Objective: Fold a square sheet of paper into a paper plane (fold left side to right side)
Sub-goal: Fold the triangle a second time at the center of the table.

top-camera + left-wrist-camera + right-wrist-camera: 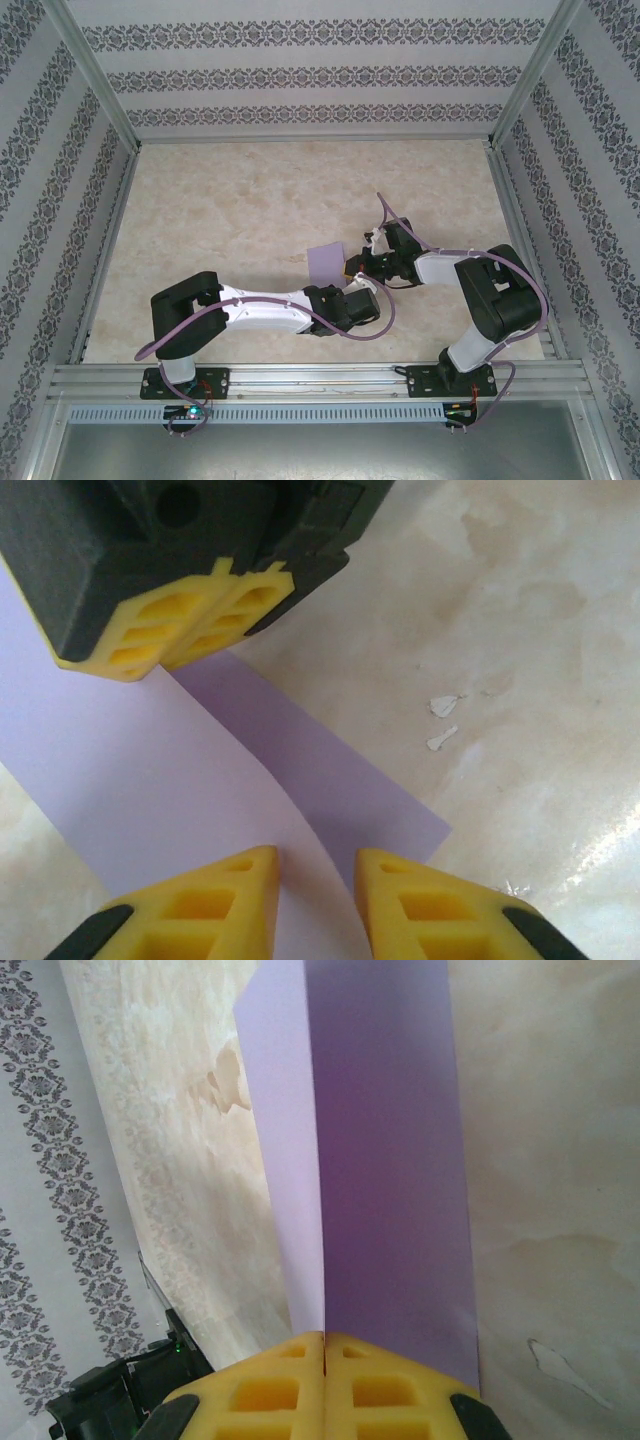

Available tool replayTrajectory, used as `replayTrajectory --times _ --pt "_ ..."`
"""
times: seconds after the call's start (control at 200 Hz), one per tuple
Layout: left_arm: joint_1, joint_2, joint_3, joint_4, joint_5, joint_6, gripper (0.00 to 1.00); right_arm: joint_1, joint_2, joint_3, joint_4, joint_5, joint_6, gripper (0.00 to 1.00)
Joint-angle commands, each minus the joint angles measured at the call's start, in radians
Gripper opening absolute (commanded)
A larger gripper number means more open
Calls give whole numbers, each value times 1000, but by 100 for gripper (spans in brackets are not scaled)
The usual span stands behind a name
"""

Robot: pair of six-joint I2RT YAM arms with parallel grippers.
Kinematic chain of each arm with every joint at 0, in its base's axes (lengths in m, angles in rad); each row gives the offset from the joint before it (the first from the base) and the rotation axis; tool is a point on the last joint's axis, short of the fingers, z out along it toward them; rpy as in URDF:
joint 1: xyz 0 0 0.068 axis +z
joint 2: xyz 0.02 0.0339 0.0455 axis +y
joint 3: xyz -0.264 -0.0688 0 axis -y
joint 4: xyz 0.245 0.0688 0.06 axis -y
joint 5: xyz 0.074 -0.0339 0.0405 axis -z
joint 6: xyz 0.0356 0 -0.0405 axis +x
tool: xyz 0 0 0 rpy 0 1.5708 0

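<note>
The desk (250, 220) is pale and marbled, with patterned walls on three sides. Both arms reach in from the near edge and meet a little right of the middle. There lies the square sheet of paper (327, 263), lilac, just left of where the two wrists come together.

In the right wrist view the sheet is doubled: a lighter flap stands on the left and a darker panel on the right, meeting along a line that runs down into the right tool (325, 1345). That tool is clenched on the paper's near edge, pads pressed together with no gap.

The left tool (318, 865) is released, its yellow fingers (235, 905) parted by a narrow gap over the lighter flap, which curves over the darker layer and is not yet flat. Whether the pads touch the paper I cannot tell.

This looks like the first fold, left side brought over to the right, begun but not creased. The next move calls for matching the free edges, then pressing along the fold while the right tool pins the sheet.

Two small white flecks (440, 720) lie on the desk to the right of the paper.
</note>
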Motion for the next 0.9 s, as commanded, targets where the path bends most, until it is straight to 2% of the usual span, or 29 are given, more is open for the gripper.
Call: replayTrajectory --times 0.0,0.165,0.375,0.485,0.56,0.705,0.809,0.894 --pt "-11 -34 -13 -3 -14 3 15 -10 4 -11 -2 7 -11 0" --pt "-3 -60 -34 19 14 -6 0 -12 -4 0 -2 -1 -24 2" --pt "45 -130 -108 115 151 -42 0 -44 -101 -1 -17 12 -73 18" --pt "94 -172 -160 183 268 -76 0 -99 -189 -30 -68 37 -116 29" --pt "130 -199 -205 247 353 -107 0 -132 -244 -56 -112 42 -157 31" --pt "213 -249 -300 391 506 -189 0 -157 -328 -121 -156 16 -203 27" --pt "271 -272 -367 509 609 -252 0 -136 -366 -170 -151 -6 -198 14" --pt "302 -282 -400 560 649 -288 0 -89 -379 -200 -132 -5 -181 2"
